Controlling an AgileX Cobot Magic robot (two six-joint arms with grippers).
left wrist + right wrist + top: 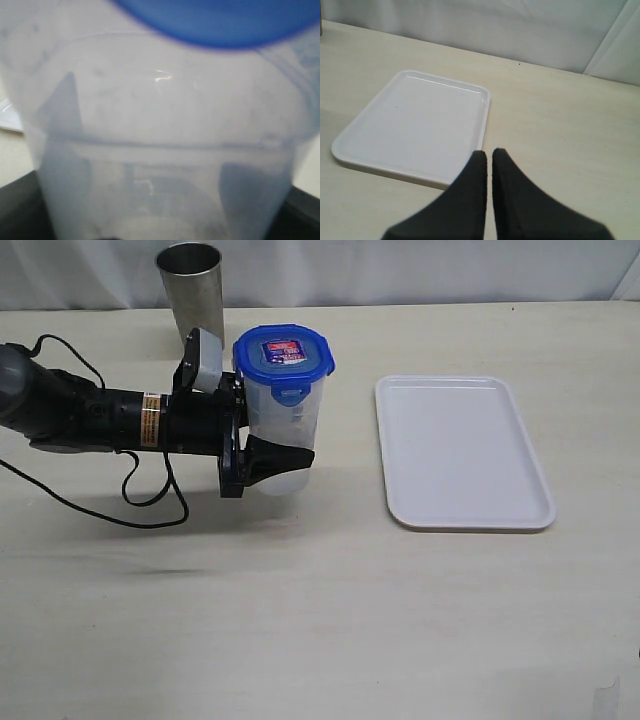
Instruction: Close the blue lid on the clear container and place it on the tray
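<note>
A tall translucent plastic container point(285, 430) sits in the grip of the left pincer point(283, 445). The pincer's black fingers point(275, 455) are spread wide around the lower half of the container's body, one on the near side and the other hidden behind it. A round bright-blue lid with a red-and-white sticker point(284, 350) sits on the container's mouth, and its front snap tab is folded down over the rim. The container leans slightly. I cannot tell whether its base touches the pale bench point(320, 620).

In the exterior view the container is to the left of the flat white rectangular tray point(465, 455), apart from it, with bare bench between them. A grey steel cup point(192, 290) stands upright farther from the tray, behind the left arm. A black cable point(150, 505) loops on the bench under that arm, also on the side away from the tray.

The left wrist view is filled by the blurred container wall point(165, 150), with the lid point(220, 22) at one edge and a dark finger point(20, 210) at each lower corner.

In the right wrist view the right pincer point(489, 155) has its two black fingers pressed together with nothing between them. Its tips appear in line with the right-hand rim of the tray point(415, 125), with bare bench point(570, 125) beside them.
</note>
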